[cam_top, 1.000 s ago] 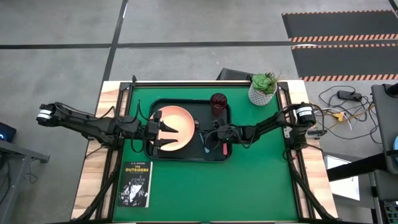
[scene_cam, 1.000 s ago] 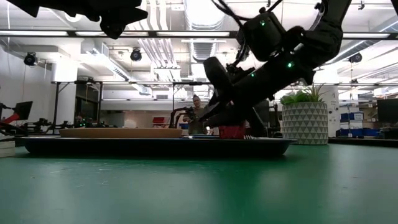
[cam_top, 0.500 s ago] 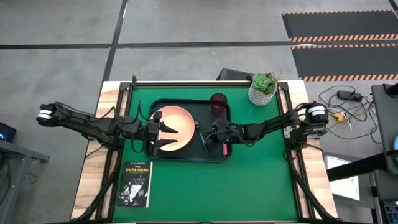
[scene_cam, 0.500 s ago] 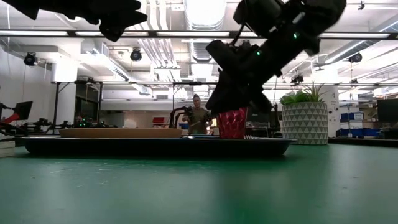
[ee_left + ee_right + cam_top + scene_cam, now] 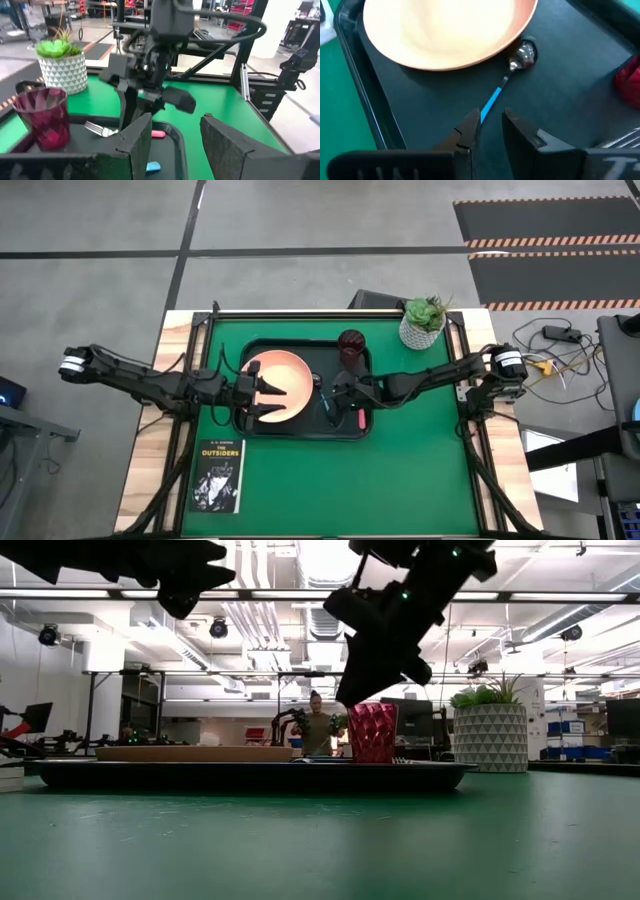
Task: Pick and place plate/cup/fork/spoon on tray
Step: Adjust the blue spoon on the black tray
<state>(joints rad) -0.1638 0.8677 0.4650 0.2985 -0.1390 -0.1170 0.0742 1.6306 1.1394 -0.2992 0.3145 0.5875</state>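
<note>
The dark tray [image 5: 300,430] lies on the green table. On it rest the salmon-pink plate [image 5: 283,370], the dark red cup [image 5: 351,343] standing upright, the blue-handled spoon [image 5: 493,101] beside the plate, and the pink-handled fork [image 5: 360,419], whose pronged head shows in the left wrist view [image 5: 101,131]. My right gripper [image 5: 491,121] hangs slightly open and empty above the spoon's handle end; the low view [image 5: 352,690] shows it well above the tray. My left gripper [image 5: 272,396] is open and empty above the plate's left part.
A white pot with a green plant [image 5: 424,322] stands at the table's far right, beyond the tray. A black book [image 5: 217,475] lies near the front left. The green table in front of the tray is bare. A person [image 5: 318,725] shows in the room behind.
My right gripper has gone up from the tray floor and a little toward the table's left, so the cup now shows whole in the low view. The spoon and fork stay lying on the tray.
</note>
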